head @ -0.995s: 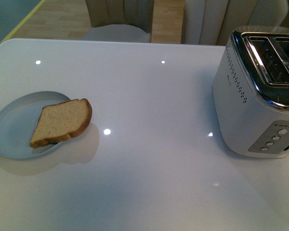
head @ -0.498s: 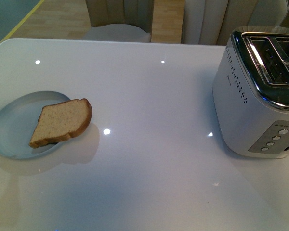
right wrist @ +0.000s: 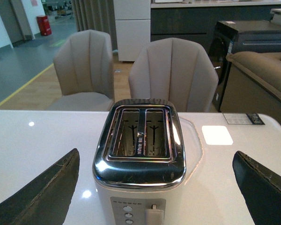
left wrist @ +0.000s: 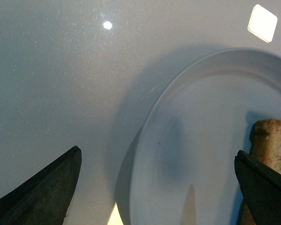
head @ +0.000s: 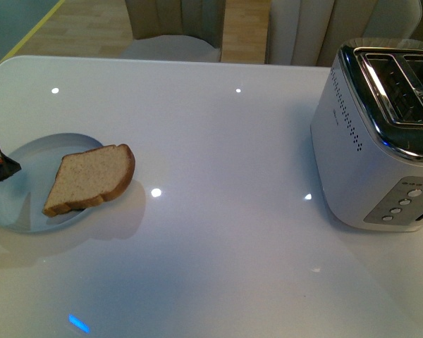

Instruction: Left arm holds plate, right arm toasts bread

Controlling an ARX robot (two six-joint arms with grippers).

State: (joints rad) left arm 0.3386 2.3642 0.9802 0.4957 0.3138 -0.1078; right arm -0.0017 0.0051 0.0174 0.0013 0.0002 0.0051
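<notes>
Your task has barely begun, judging from how things lie. Your left end effector (left wrist: 155,153) hangs wide open and empty over the plate (head: 14,204), with the plate's near rim under the gap between its fingers and nothing gripped yet. The bread (head: 92,177) lies flat just beyond that end effector, across the plate, its rounded top overhanging the rim on the side away from the fingers. Your right end effector (right wrist: 155,154) is also spread wide and holds nothing. The toaster (head: 359,162) sits straight ahead of it and a little below, both slots showing no bread, while the slice is well away from it across the surface (head: 218,141). What remains is steadying the plate, lifting the slice, carrying it over, dropping it into a slot and pressing the lever. Beyond the right end effector, past the toaster, stand two chairs (right wrist: 173,70), clear of your work. I see nothing standing between the bread and the toaster.
</notes>
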